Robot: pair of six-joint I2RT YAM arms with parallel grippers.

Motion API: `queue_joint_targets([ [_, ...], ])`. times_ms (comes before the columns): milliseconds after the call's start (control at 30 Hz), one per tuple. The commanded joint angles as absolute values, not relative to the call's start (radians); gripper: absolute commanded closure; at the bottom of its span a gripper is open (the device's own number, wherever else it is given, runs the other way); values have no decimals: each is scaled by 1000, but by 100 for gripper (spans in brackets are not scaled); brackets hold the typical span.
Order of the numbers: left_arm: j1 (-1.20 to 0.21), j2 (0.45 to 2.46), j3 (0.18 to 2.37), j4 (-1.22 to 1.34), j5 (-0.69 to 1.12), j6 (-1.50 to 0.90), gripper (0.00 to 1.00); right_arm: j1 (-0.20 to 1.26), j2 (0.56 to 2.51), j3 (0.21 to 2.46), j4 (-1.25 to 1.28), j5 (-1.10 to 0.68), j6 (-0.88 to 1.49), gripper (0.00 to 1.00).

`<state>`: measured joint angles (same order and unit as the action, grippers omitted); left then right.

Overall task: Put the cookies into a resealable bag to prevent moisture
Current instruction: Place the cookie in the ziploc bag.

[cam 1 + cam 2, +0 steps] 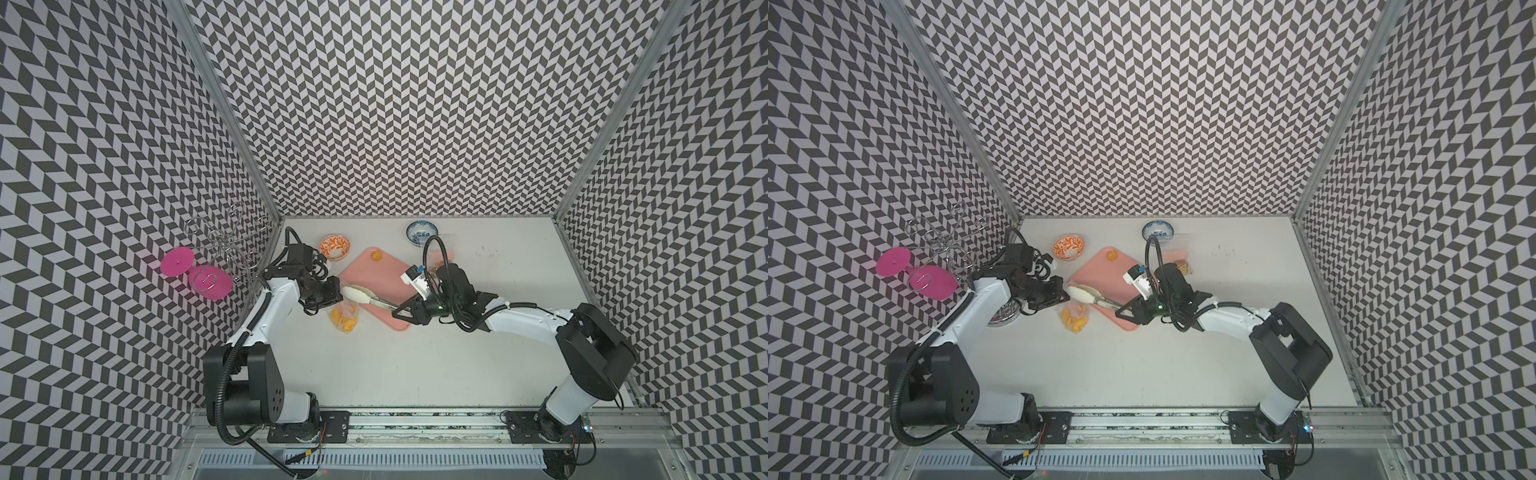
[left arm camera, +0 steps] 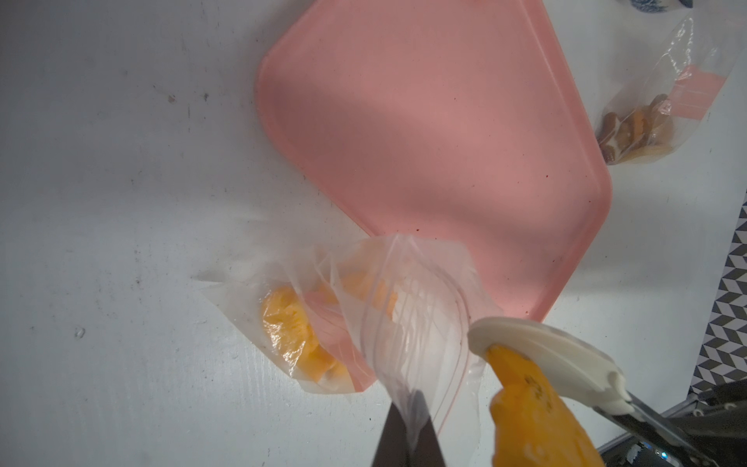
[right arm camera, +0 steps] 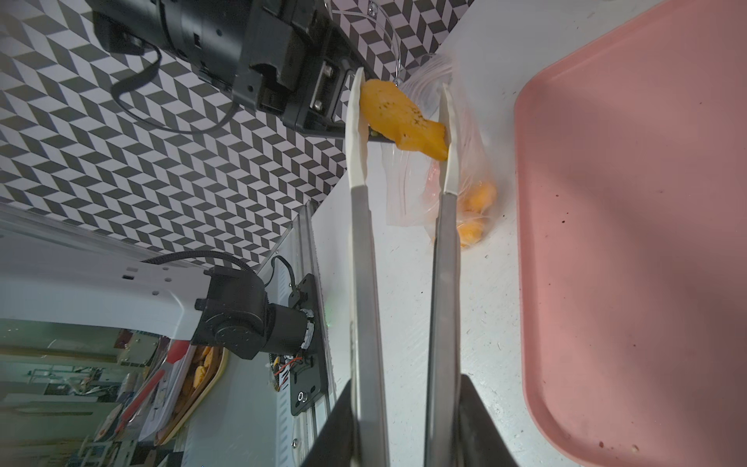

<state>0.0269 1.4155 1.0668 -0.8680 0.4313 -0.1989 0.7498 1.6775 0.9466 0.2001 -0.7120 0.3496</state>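
Tongs of grey metal with white silicone tips [image 3: 404,258] are clamped by their handles in the right gripper [image 3: 408,436], whose jaws stand narrow around them. Between the tips sits 1 yellow-orange cookie with dark speckles [image 3: 404,117], pinched at both ends and held in the air just beside the raised mouth of the clear resealable bag [image 2: 408,307]. I cannot tell whether cookie and plastic touch.

The left gripper [image 2: 408,428] is closed tight on the rim of that clear resealable bag, pulling the mouth up while the bottom rests on the white table [image 1: 415,365]. Several yellow-orange cookies in the bag [image 2: 289,327] lie heaped at its bottom. The bag sits just beside the near-left corner of the pink rectangular plastic tray [image 1: 365,270], toward the table's left edge.

The tray lies turned at an angle around the middle of the table, nearer the far edge. 1 round yellow cookie on the tray [image 1: 376,255] lies at its far corner; the rest of the surface shows only crumbs.

A second clear bag with brown and orange cookies [image 2: 646,129] lies on the table beyond the tray's right side. Along the far edge stand 2 bowls: an orange-patterned bowl [image 1: 334,247] and a blue-and-white bowl [image 1: 422,232].
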Motion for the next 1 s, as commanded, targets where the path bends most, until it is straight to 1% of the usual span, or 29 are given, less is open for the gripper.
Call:
queue_joint_targets([
  [0, 32, 1387, 1093, -875, 463, -188, 100, 756, 1697, 962, 341, -751, 389, 74],
  [167, 47, 1375, 1084, -872, 482, -191, 100, 763, 1718, 962, 382, -760, 427, 73],
  [267, 60, 1367, 1085, -874, 500, -192, 100, 762, 1723, 956, 377, -742, 432, 67],
  [600, 68, 1349, 1083, -877, 546, -198, 100, 762, 1724, 970, 371, -712, 446, 57],
  [967, 76, 1342, 1086, -879, 561, -198, 100, 757, 1700, 990, 330, -676, 428, 57],
])
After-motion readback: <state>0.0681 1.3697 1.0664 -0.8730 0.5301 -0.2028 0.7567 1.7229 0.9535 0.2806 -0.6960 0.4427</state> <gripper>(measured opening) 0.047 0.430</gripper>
